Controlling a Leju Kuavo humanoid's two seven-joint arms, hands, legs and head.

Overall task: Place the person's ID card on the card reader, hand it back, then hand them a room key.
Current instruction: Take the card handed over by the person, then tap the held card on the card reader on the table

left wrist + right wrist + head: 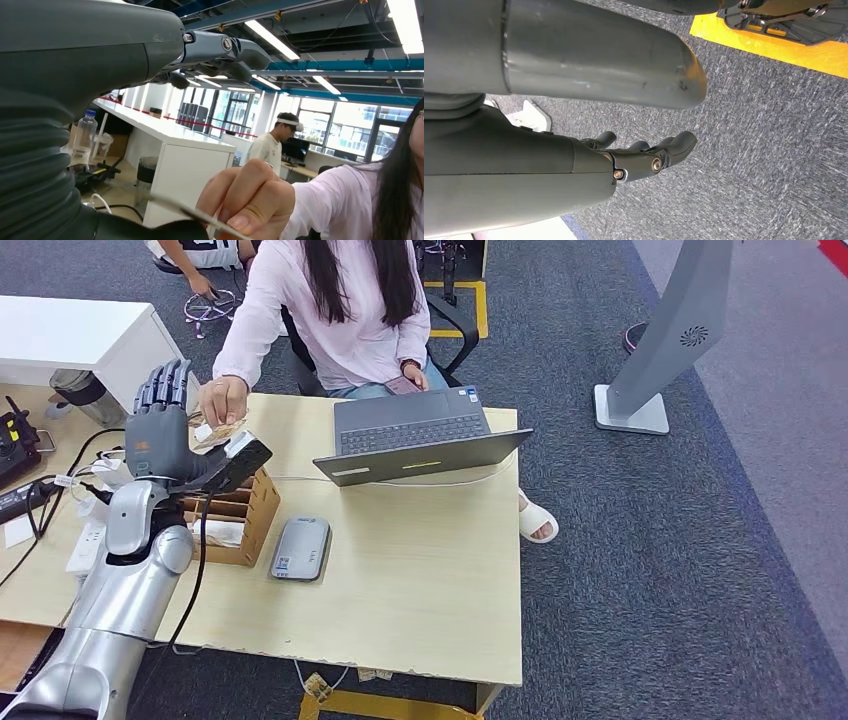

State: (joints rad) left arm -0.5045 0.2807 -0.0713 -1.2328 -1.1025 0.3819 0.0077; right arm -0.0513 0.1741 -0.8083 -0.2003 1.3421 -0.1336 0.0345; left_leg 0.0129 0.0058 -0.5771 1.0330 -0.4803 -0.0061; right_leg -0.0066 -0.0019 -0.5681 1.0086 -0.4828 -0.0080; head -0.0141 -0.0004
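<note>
**ID card at the handover point, upper left of the head view**

The ID card (217,432) is a thin, flat, pale card with a tan tint, seen nearly edge-on. The person's hand (224,400) pinches it above the far left edge of the counter (420,570), right beside the robot's left hand (160,425). In the left wrist view the card (200,214) appears as a thin grey sliver at lower centre, held under the person's fingers (250,197).

The left hand is grey, hard-shelled and jointed, raised upright with fingers extended and spread. Whether it touches the card cannot be told; no grip is visible.

The right hand (644,155) hangs over grey woven carpet, fingers loosely bent and apart, holding nothing.

The card reader (300,548) is a flat grey rounded-rectangle unit with a small label, lying on the pale wood-grain counter at left of centre. Just left of it stands a slotted wooden box (245,515). An open grey laptop (415,435) sits at the far edge.
</note>
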